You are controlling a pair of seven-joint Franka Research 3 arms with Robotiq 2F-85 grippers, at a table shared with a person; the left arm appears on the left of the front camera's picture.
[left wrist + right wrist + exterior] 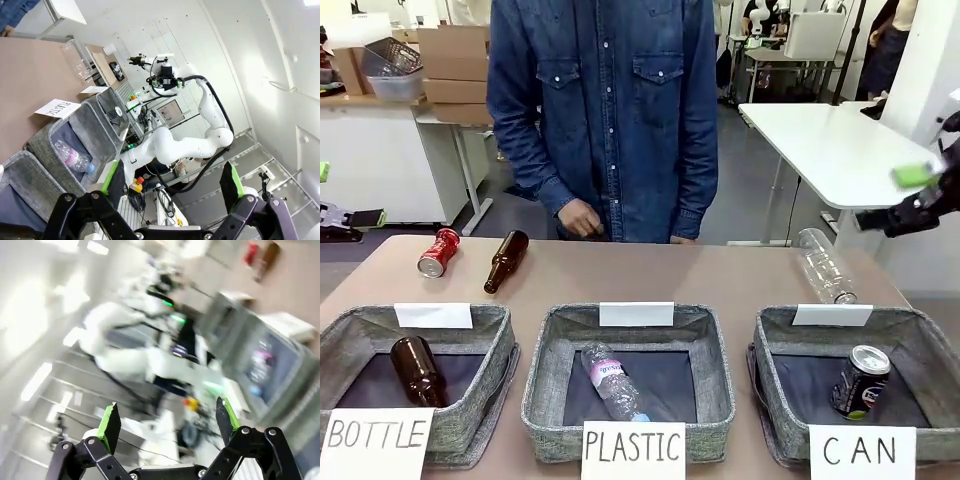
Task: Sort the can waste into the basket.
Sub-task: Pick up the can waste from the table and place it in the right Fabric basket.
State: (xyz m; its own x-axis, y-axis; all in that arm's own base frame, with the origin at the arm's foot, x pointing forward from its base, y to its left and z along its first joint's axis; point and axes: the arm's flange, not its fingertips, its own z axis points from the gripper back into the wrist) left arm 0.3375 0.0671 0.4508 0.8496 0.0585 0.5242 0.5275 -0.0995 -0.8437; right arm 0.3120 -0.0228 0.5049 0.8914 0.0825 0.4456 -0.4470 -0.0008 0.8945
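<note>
Found the dark can [860, 382] standing on the dark bottom of the CAN basket [920, 345], at the table's right end. Saw the red can [438, 252] lying on its side on the table [650, 275] at the far left, just beside a brown bottle [506, 261] and well apart from that basket. Noted a clear bottle [825, 266] lying just behind the CAN basket. Found the left tool [173, 175] spread wide, with nothing between its green pads [114, 175], raised off the table. Found the right tool [167, 414] likewise wide apart and empty, its view blurred. Saw a person's hand [582, 218] hanging at the far edge.
</note>
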